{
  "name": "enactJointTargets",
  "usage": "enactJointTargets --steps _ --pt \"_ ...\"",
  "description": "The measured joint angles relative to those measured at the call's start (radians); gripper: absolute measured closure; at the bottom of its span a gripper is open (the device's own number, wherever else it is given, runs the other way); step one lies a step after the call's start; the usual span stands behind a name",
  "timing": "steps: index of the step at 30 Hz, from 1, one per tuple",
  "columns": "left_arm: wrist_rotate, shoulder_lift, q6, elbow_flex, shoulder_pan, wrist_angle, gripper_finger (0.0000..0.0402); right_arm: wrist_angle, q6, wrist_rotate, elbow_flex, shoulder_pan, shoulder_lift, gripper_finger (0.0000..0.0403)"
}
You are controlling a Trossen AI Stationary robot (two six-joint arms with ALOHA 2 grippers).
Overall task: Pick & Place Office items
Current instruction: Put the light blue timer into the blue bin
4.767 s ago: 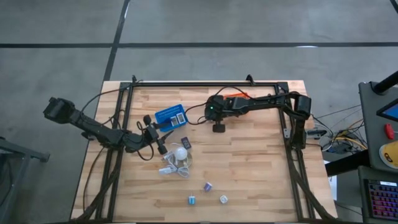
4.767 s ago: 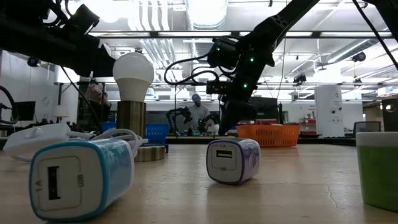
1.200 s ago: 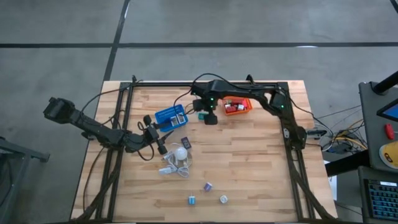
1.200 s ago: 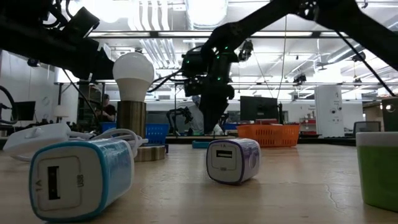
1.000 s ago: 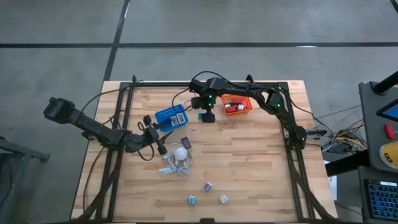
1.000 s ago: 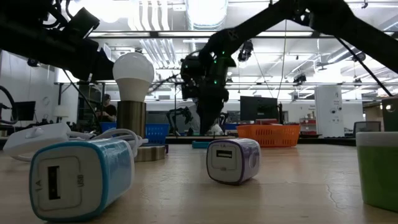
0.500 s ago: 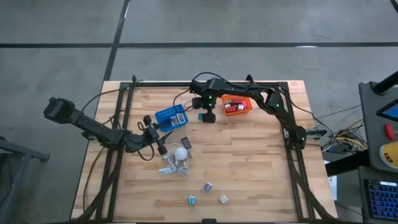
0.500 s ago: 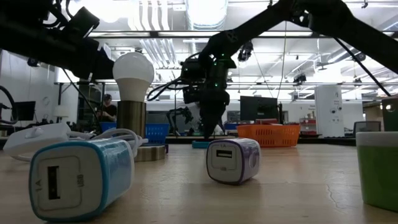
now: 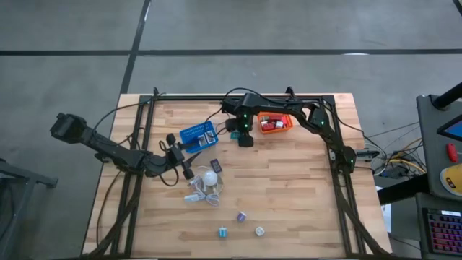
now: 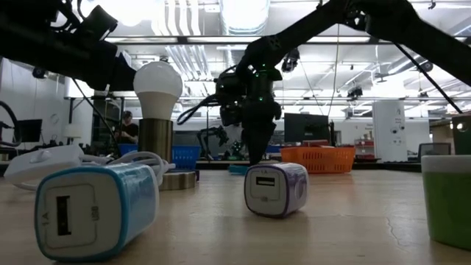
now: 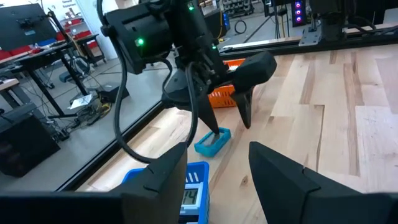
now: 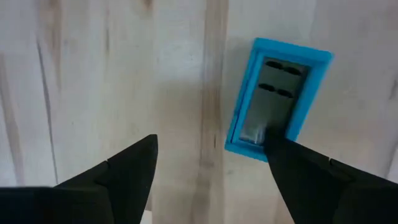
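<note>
A small flat blue piece (image 12: 277, 99) with a grey inset lies on the wood between the blue basket (image 9: 198, 135) and the orange basket (image 9: 276, 123). My right gripper (image 12: 211, 142) points down over it, open, one fingertip (image 11: 214, 132) at the piece's edge. The orange basket holds red pieces. My left gripper (image 11: 217, 158) waits open beside the white bulb (image 9: 210, 178), nothing between its fingers. A dark flat piece (image 9: 216, 165) lies by the bulb. Three small cubes (image 9: 241, 217) sit near the front edge. My right gripper comes from above, pointing down, with one fingertip (image 12: 268, 138) at a corner of the blue piece, which lies flat on the table. Whether that finger touches the piece I cannot tell. The other finger stands over bare wood.
The bulb's white cord (image 9: 196, 193) lies coiled in front of it. A black frame rail (image 9: 238, 98) runs along the far edge. In the low view a teal cube (image 10: 96, 210), a purple cube (image 10: 276, 190) and a green one (image 10: 447, 199) stand close to the camera.
My right gripper has tipped more steeply downward and drifted slightly toward the table's right, settling over the flat blue piece. The piece has stayed where it was.
</note>
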Motion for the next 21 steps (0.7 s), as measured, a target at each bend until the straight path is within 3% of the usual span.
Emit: enactJointTargets --steps 11,18,21 --pt "0.003 0.0 0.0 0.0 0.0 0.002 0.0225 -0.005 -0.028 0.099 -0.007 0.005 -0.003 0.0133" --pt "0.003 0.0 0.0 0.0 0.0 0.002 0.0225 -0.21 -0.027 -0.044 -0.011 -0.004 -0.004 0.0161" --pt "0.003 0.0 0.0 0.0 0.0 0.003 0.0225 -0.243 -0.016 -0.054 -0.013 -0.004 -0.005 0.0176"
